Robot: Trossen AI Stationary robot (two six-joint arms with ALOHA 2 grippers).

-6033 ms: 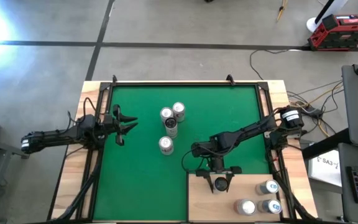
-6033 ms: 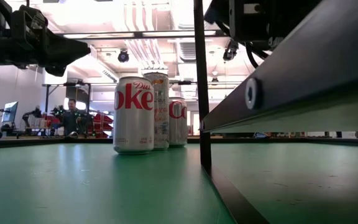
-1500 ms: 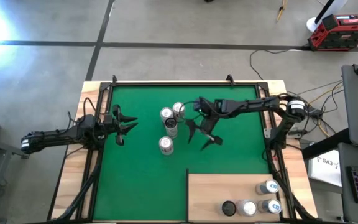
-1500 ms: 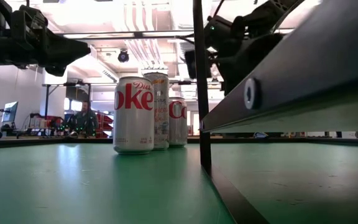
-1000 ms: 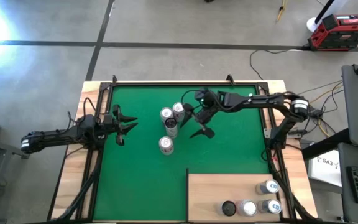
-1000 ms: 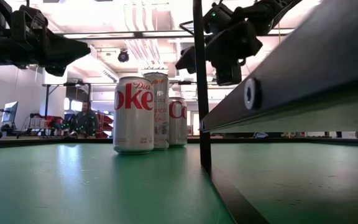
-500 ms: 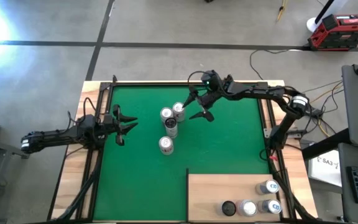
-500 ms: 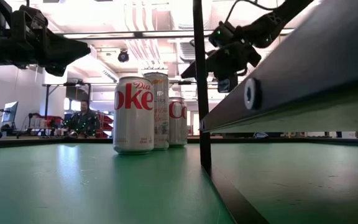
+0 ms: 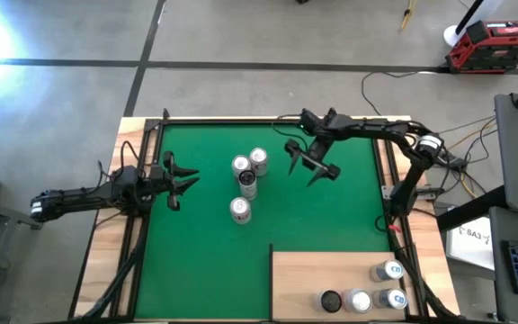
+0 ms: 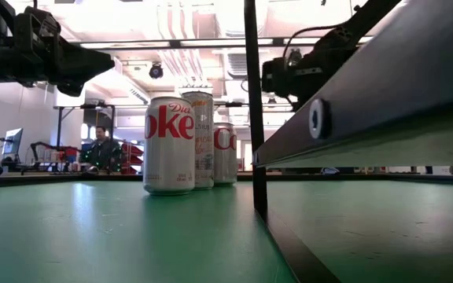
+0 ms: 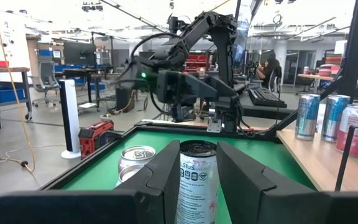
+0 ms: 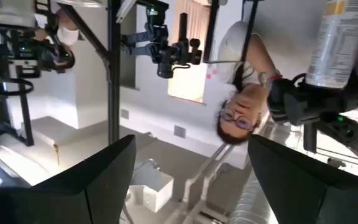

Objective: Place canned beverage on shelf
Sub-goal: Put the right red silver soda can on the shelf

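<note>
Seen from above, the right pincer (image 9: 315, 166) is hovering with fingers spread and empty just beside four cans (image 9: 245, 183) standing mid-mat (image 9: 331, 220), while the left pincer (image 9: 184, 180) is waiting at the mat's left edge, nearly clenched on nothing. The shelf (image 9: 299, 274) is lying at the counter's near right corner, carrying four cans (image 9: 367, 292). At counter level, Diet Coke cans (image 10: 169, 145) are standing clustered.
</note>
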